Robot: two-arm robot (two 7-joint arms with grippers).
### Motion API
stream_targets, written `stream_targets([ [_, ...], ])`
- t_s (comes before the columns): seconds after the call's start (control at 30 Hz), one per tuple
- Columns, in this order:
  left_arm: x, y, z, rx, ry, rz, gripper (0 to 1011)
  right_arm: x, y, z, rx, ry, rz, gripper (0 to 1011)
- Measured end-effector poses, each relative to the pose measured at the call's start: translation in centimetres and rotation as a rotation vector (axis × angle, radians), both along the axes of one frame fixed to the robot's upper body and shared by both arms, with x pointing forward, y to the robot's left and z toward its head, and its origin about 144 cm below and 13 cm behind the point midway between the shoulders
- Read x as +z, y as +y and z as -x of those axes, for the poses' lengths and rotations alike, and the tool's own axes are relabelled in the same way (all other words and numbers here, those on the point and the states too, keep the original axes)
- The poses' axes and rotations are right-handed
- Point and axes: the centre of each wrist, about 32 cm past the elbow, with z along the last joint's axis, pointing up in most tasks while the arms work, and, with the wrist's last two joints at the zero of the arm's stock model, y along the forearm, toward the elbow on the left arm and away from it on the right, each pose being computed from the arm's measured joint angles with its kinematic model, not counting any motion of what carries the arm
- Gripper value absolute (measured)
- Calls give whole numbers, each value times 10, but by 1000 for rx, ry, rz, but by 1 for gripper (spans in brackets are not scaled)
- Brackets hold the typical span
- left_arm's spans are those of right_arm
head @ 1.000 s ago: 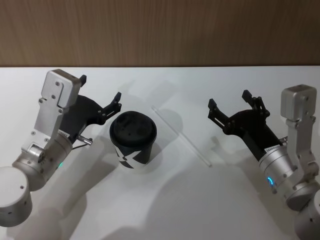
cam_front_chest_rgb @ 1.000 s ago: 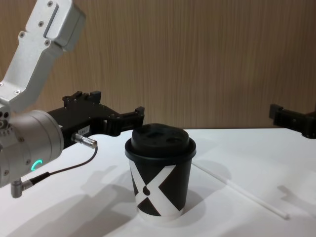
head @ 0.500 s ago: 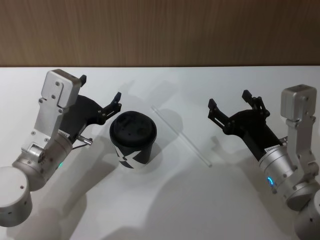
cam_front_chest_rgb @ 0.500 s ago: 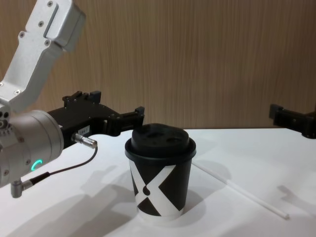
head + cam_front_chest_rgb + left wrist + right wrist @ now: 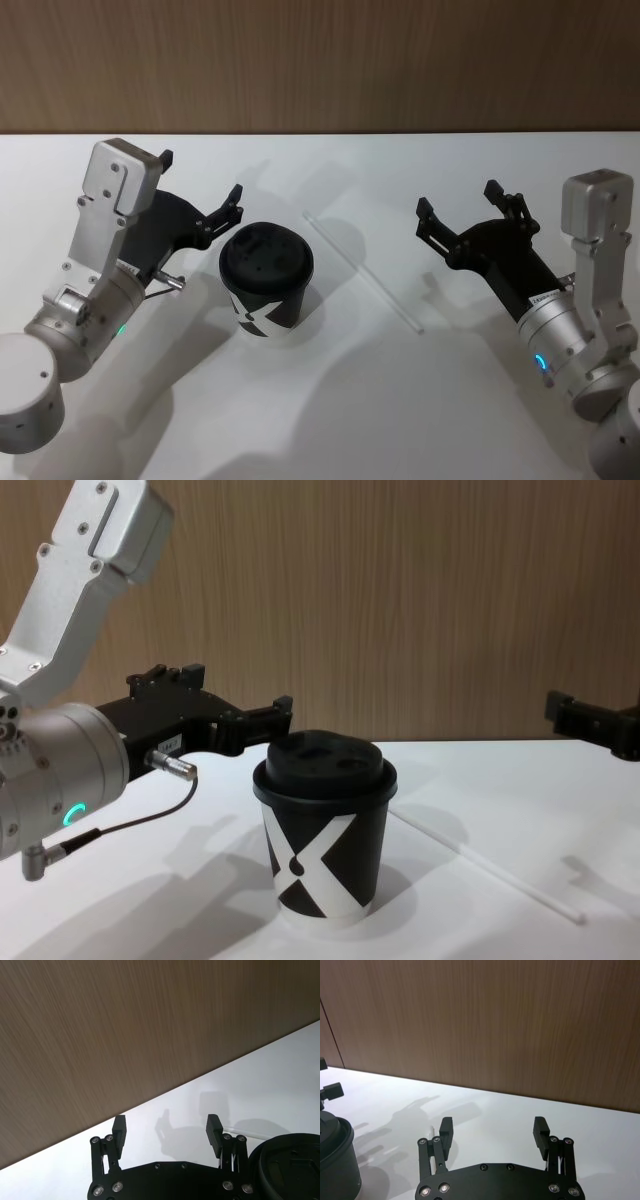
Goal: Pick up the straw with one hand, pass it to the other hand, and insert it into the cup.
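- White straw (image 5: 362, 270) lies flat on the table (image 5: 330, 400). It slants between the cup (image 5: 266, 275) and the right gripper (image 5: 458, 198) and touches neither (nothing has hold of it).
- Cup stands upright with its black lid on, just beside the left gripper (image 5: 200, 177).
- Left gripper hangs above the table, just left of the cup, with its jaws spread wide and nothing between them.
- Right gripper hovers to the right of the straw, pointing toward the back wall. Its jaws are also wide apart and empty.
- Progress, as I judge it: none of the three steps is done. The pick-up, the pass to the other gripper and the insertion into the cup are all left.
- The lid shows shallow recesses (I cannot tell which one is the straw opening).
- Writing: the cup bears a bold white X pattern above a white base band, and no words can be read on it.
- A small pale label sits on each gripper body near the wrist, but the print is too small to make out.
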Motion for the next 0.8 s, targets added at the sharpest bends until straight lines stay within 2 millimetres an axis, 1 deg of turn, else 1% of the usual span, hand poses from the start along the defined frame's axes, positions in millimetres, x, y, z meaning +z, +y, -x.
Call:
stream_targets([
  [0.17,0,0,0,0,0,0,1002,2,-2,-1,2,0,2,1001],
  [0.27,0,0,0,0,0,0,1003,5,-8,-3,9,1,5,1001],
  [0.5,0,0,0,0,0,0,1003,16,-26,-7,41,12,27,1001],
  [0.8,0,0,0,0,0,0,1003,26,-44,-8,75,54,57,1001],
])
